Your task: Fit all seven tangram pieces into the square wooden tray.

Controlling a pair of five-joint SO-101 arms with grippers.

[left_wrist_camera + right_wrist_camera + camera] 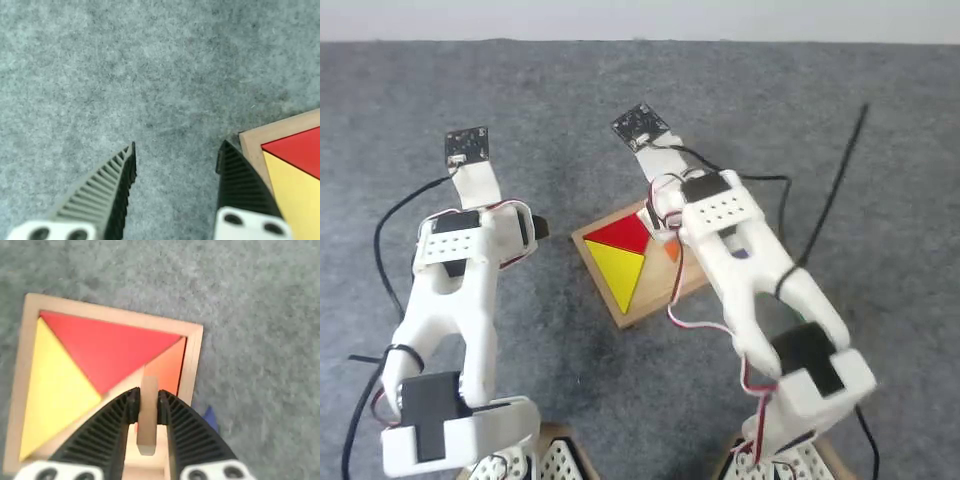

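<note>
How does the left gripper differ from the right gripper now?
The left gripper is open and empty; the right gripper is shut on a pale wooden piece. The left gripper is over grey carpet beside the tray; the right is over the tray. Both have black ribbed fingers.

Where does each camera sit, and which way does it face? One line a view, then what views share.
High view: fixed above, looking down on left arm, right arm and the wooden tray.
Left wrist view: on the left arm, facing down at grey carpet; open left gripper beside a tray corner.
Right wrist view: on the right arm, over the tray; right gripper clamps a pale wooden piece.
Shared: all three show the red triangle and yellow triangle.
</note>
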